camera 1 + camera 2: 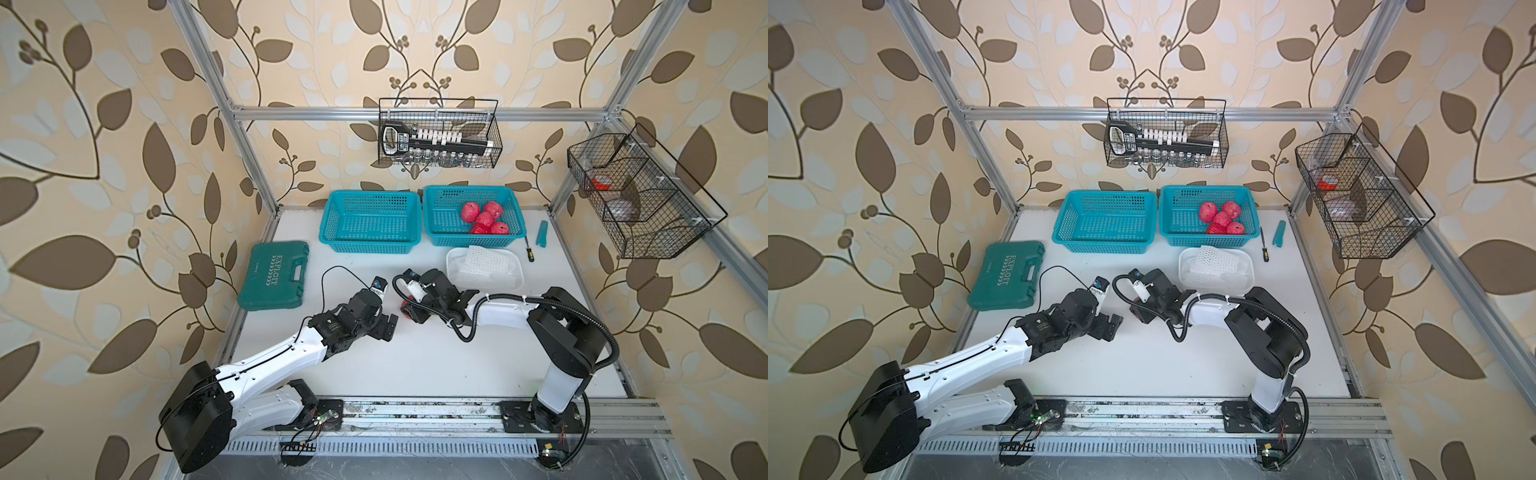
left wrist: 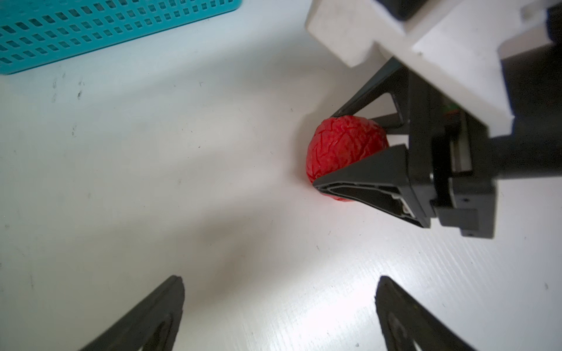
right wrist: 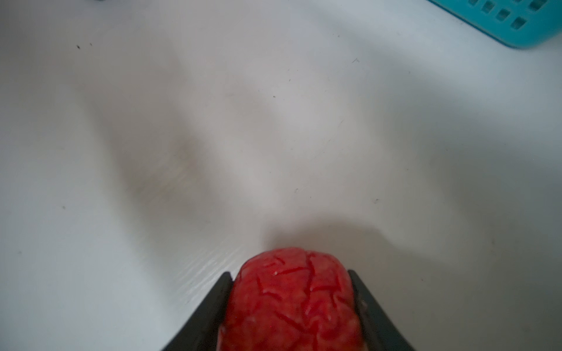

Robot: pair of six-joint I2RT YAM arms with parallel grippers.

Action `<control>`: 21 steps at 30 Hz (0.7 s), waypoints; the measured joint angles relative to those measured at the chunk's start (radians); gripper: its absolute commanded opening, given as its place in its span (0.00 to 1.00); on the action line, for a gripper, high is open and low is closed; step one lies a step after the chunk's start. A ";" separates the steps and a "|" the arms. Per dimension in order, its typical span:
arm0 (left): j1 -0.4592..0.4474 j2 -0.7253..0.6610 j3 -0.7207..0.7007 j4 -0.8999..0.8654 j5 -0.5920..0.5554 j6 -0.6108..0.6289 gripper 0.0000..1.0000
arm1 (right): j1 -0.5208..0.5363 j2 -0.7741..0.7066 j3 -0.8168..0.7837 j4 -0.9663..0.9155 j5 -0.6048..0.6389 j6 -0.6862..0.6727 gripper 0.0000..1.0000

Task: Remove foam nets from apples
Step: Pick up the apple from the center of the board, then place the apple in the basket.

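One apple (image 3: 292, 304) — pinched inside right gripper (image 3: 289, 273).

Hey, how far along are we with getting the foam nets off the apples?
Nearly finished. Done: five bare apples lie in one teal basket, foam nets piled in the white tray. In hand: the right pincer grips a sixth apple, already bare; the left pincer is open, empty. Left: probably just moving it to the basket; no netted apple shows.

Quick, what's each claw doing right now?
Left claw: open, holding nothing.
Right claw: closed on a red apple.
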 measured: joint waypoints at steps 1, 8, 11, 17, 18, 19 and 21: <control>0.000 0.000 0.000 0.012 -0.001 0.004 0.99 | -0.009 -0.001 0.003 0.002 -0.018 0.003 0.39; 0.000 0.058 0.024 0.108 -0.015 0.061 0.99 | -0.138 -0.059 0.036 0.003 -0.118 0.055 0.37; 0.000 0.129 0.107 0.117 -0.014 0.095 0.99 | -0.242 -0.090 0.101 0.010 -0.142 0.108 0.37; 0.006 0.302 0.360 0.139 0.048 0.160 0.99 | -0.518 -0.029 0.348 0.005 -0.101 0.193 0.37; 0.006 0.334 0.398 0.140 0.063 0.166 0.99 | -0.546 -0.010 0.376 0.005 -0.085 0.201 0.37; 0.006 0.371 0.437 0.142 0.082 0.172 0.99 | -0.578 0.017 0.403 0.008 -0.068 0.212 0.37; 0.006 0.436 0.492 0.143 0.113 0.183 0.99 | -0.626 0.075 0.444 0.002 -0.041 0.232 0.37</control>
